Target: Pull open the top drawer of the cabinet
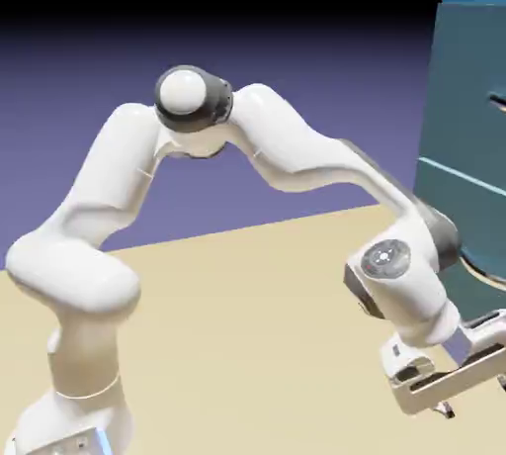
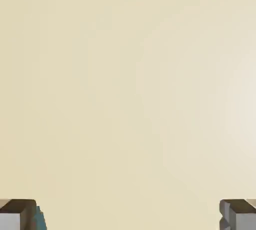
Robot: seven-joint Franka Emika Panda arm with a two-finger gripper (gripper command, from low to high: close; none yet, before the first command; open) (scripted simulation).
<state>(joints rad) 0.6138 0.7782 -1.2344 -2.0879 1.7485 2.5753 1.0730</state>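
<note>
1. Your white robot arm [image 1: 282, 141] bent downward at the exterior view's right, and its two-finger gripper [image 1: 474, 397] hung low, aimed at the tan surface [image 1: 247, 334]. The fingers stood spread wide with nothing between them, presumably so that they could pass around a handle.
2. Your target, the flat teal-blue top drawer [image 1: 464, 77], was the uppermost front of the tall boxy cabinet [image 1: 460, 208], well above the gripper. It looked closed. Its slim handle [image 1: 499, 102] was cut by the frame edge; you would likely have needed to raise and turn the hand to reach it.
3. The exterior view gave you the drawer, its handle and the lower curved handle [image 1: 484, 273], near the wrist.
4. The hand view gave you only the bare tan surface, both fingertips and a teal sliver [image 2: 40, 219], too small to identify.
</note>
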